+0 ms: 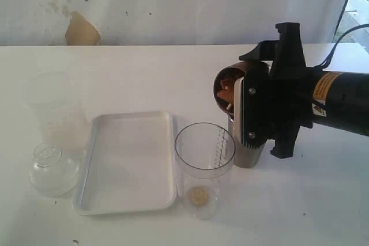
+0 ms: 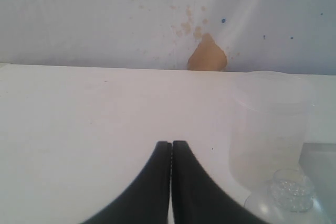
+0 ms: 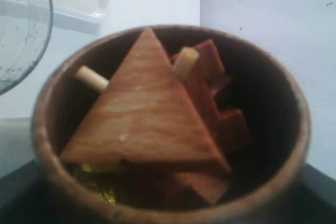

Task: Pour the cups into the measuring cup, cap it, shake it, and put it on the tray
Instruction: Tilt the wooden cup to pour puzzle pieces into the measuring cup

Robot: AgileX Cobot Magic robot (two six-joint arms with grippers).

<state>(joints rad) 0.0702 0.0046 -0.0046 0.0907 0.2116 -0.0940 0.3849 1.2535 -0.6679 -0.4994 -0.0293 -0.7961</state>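
The right gripper (image 1: 249, 110) grasps the wooden cup (image 1: 229, 87), tipped on its side right of centre, up and right of the measuring cup (image 1: 204, 159); whether its mouth hangs directly over that rim is unclear. A good pour would probably bring the mouth low over the opening and tilt slowly, since the load could jam and then drop at once. The cup is rounded brown wood holding a flat triangular block (image 3: 144, 114) and pale round pegs (image 3: 92, 77). The measuring cup is thin clear plastic, likely light and easily knocked. The left gripper (image 2: 170, 148) is clenched on nothing.
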